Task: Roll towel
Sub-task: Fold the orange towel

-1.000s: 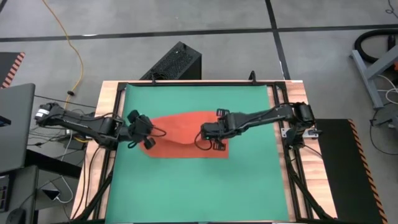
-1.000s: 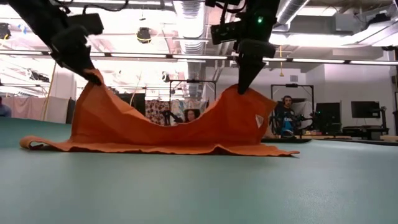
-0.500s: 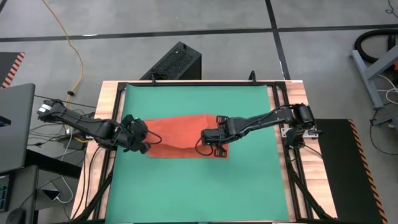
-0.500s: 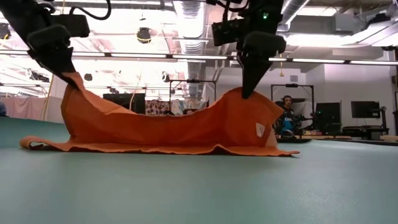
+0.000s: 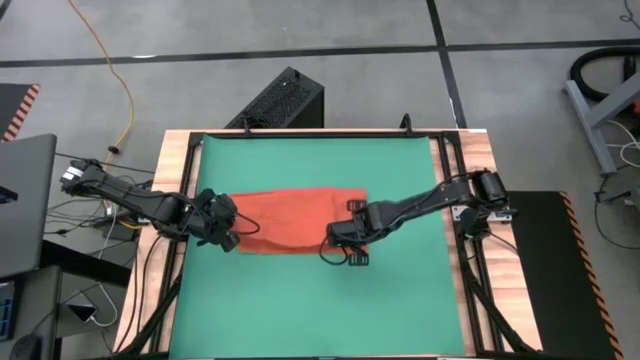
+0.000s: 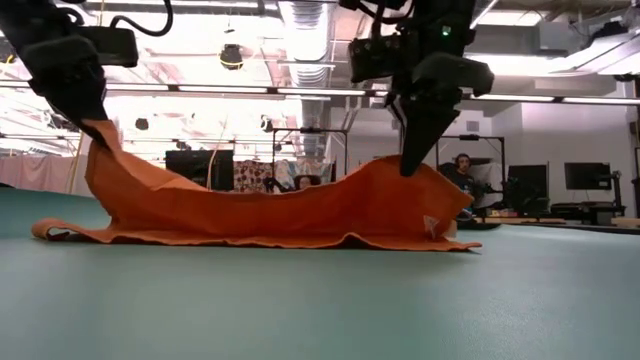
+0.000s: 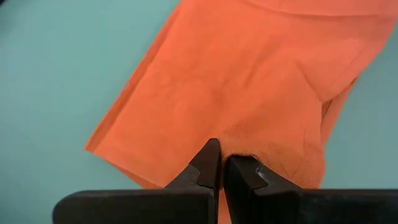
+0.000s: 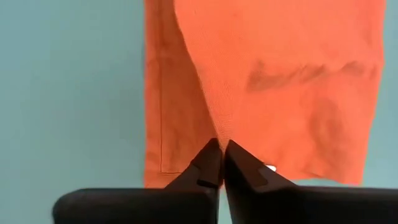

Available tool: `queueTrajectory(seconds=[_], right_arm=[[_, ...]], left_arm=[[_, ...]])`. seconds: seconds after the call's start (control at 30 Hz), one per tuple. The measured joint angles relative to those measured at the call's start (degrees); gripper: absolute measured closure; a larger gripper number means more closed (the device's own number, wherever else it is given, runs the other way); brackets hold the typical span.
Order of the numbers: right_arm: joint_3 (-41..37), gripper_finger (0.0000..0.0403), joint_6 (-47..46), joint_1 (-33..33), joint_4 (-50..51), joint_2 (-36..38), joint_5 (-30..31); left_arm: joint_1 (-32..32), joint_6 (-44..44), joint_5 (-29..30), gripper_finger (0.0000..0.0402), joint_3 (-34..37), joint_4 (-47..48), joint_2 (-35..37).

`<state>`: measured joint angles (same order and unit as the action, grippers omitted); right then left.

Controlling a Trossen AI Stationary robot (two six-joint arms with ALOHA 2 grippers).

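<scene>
Towel (image 5: pixel 290 220) raised at both ends: left gripper (image 6: pixel 95 118) clamped tight on a lifted edge, right gripper just starting to let go of another; its tag is hard to make out.

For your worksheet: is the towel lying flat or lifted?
Partly lifted: the towel hangs between left gripper and right gripper, lower edge on the table.

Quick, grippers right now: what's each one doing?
Left gripper: shut on the towel, holding a corner up.
Right gripper: just starting to let go of the towel's other raised corner.
</scene>
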<state>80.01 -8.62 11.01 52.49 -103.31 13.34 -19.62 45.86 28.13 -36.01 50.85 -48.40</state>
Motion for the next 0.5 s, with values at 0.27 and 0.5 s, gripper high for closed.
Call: queueTrajectory(seconds=[0.27,0.5], right_arm=[[0.0,0.0265,2.4,0.6,-1.1,0.0,0.0],[0.0,0.0199,6.2,-1.4,-0.5,0.3,2.0]], left_arm=[[0.0,-1.0,-2.8,0.0357,0.0,1.8,0.0],[-0.6,2.6,-7.8,0.0307,0.0,6.6,0.0]])
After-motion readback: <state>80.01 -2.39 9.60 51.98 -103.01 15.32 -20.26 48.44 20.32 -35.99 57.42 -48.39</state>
